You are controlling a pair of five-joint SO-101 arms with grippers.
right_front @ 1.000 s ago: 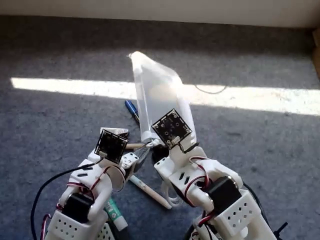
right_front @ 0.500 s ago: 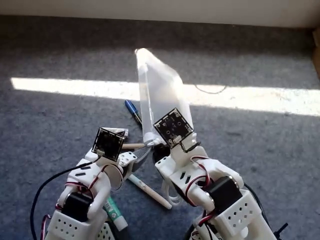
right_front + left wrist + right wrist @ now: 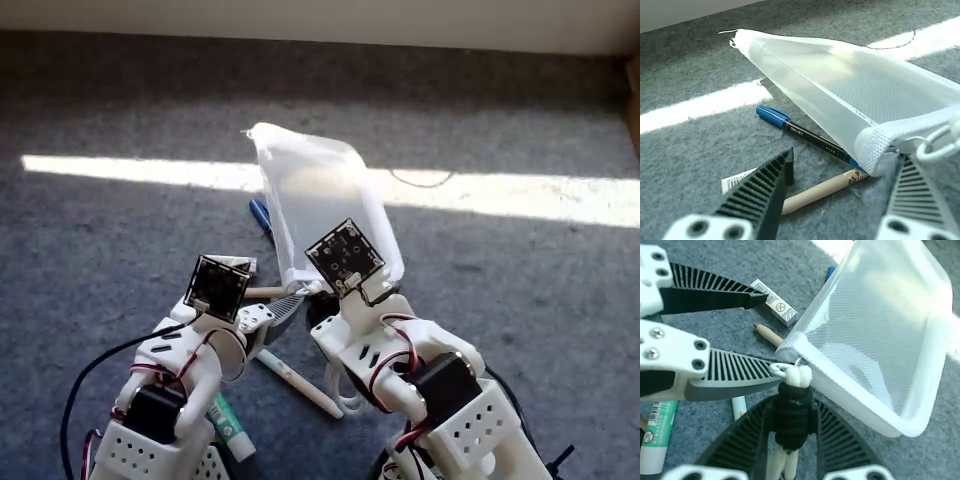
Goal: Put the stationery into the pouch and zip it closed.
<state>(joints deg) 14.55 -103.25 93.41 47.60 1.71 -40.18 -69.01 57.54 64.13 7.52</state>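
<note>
Above the carpet [image 3: 110, 250], hoisting the pouch [image 3: 322, 195] at a tilt, pinching its black pull cord [image 3: 791, 422] in the right gripper [image 3: 792, 407]; holding the left gripper [image 3: 846, 159] spread wide around the lower corner, over pen [image 3: 805, 134] and pencil [image 3: 815, 192]

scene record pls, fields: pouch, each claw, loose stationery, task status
pouch: white mesh, tilted, one corner held up off the carpet
right claw: shut on zipper pull
left claw: open, empty, beside the pouch's held corner
loose on carpet: blue pen, pencil, small box, white pen, green tube
status: these five items lie outside the pouch
</note>
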